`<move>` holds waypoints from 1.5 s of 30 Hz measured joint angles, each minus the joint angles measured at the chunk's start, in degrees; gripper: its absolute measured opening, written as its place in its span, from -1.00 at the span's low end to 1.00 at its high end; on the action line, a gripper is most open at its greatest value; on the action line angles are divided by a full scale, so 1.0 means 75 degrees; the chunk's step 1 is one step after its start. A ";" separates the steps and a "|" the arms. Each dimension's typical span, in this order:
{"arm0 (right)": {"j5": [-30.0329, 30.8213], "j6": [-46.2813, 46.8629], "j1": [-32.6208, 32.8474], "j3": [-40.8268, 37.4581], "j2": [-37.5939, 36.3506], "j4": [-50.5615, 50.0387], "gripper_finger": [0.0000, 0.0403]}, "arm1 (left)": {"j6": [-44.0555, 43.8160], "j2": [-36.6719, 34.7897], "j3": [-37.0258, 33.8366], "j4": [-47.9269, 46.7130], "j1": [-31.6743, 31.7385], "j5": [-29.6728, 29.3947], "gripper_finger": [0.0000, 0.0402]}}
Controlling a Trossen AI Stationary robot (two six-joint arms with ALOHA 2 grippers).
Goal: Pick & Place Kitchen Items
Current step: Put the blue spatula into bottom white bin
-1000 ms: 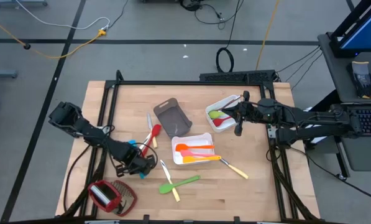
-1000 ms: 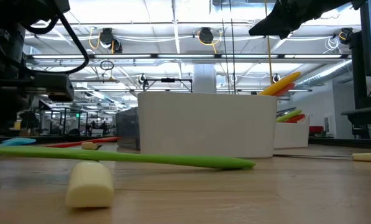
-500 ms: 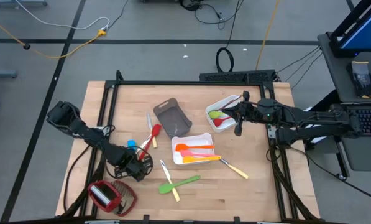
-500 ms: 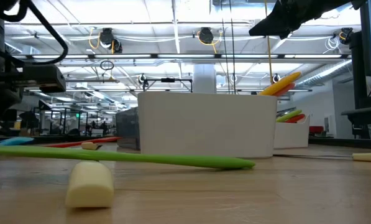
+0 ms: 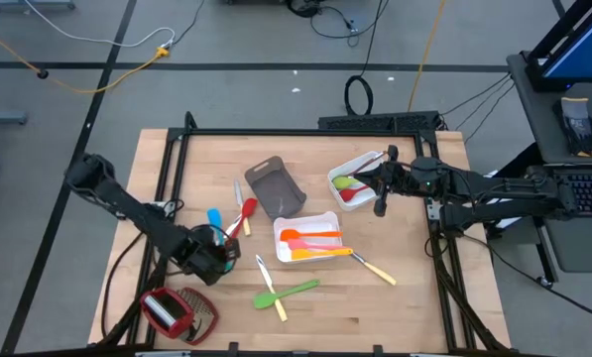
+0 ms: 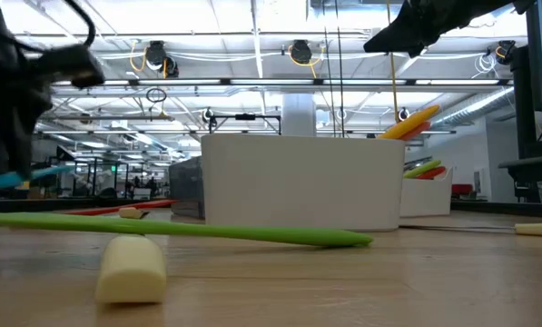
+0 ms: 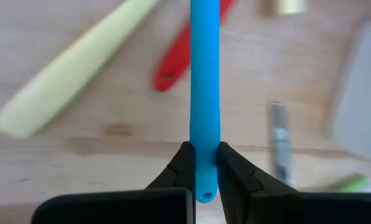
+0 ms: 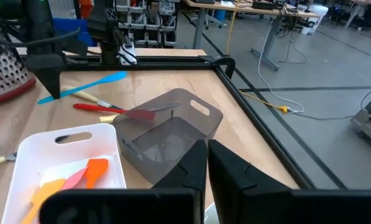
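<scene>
My left gripper (image 5: 216, 248) is shut on a blue utensil (image 5: 214, 218) at the table's left, beside a red spatula (image 5: 244, 216). The utensil also shows in the low view, where the blue utensil (image 6: 25, 177) hangs above the tabletop. My right gripper (image 5: 379, 203) hovers shut, holding nothing, by the far-right white tray (image 5: 367, 162), which holds green and red utensils. A middle white tray (image 5: 327, 217) holds orange and pink spatulas. On the wood lie a green spatula (image 5: 297, 291) and pale-handled knives (image 5: 266, 283). My left gripper pinches the blue utensil's handle near its free end (image 7: 204, 168) between its two fingers. The fingers come from above, slanting. The utensil is lifted clear of the table and sticks out nearly level toward the far edge, its wide end (image 8: 114, 78) away from the fingers.
A grey tray (image 5: 274, 188) stands behind the middle white tray. A red-and-silver thing with a perforated metal part (image 5: 177, 312) lies at the near left corner. Another knife (image 5: 375, 268) lies right of the middle tray. A black frame (image 5: 305, 131) borders the table.
My left gripper has risen and tipped, staying shut on the blue utensil. The utensil, which lay low on the table a second ago, now hangs clear above it, its wide end showing farther toward the far edge.
</scene>
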 joint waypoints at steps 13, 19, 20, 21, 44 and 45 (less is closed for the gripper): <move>-0.0003 0.1198 -0.0003 0.0000 0.0000 -0.0061 -0.96 | 0.3402 -0.1259 0.0022 0.1842 -0.0063 -0.2882 -1.00; -0.0015 0.2074 -0.0001 0.0000 0.0062 -0.0055 -0.96 | 0.5425 -0.1304 0.0025 0.3098 0.0283 -0.2861 -1.00; -0.0020 0.2164 -0.0001 0.0000 0.0102 -0.0054 -0.96 | 0.5693 -0.1304 0.0025 0.3363 0.0355 -0.2856 -1.00; -0.0023 0.2245 0.0000 0.0000 0.0145 -0.0051 -0.96 | 0.5925 -0.1304 0.0028 0.3633 0.0431 -0.2859 -1.00; -0.0434 0.2049 -0.0002 0.0000 0.1035 -0.0046 -0.96 | 0.7022 -0.0829 0.0037 0.3957 0.0827 -0.2920 -0.82; -0.0434 0.2041 -0.0003 0.0000 0.1035 -0.0044 -0.96 | 0.6981 -0.0724 0.0037 0.3960 0.0827 -0.2918 -0.78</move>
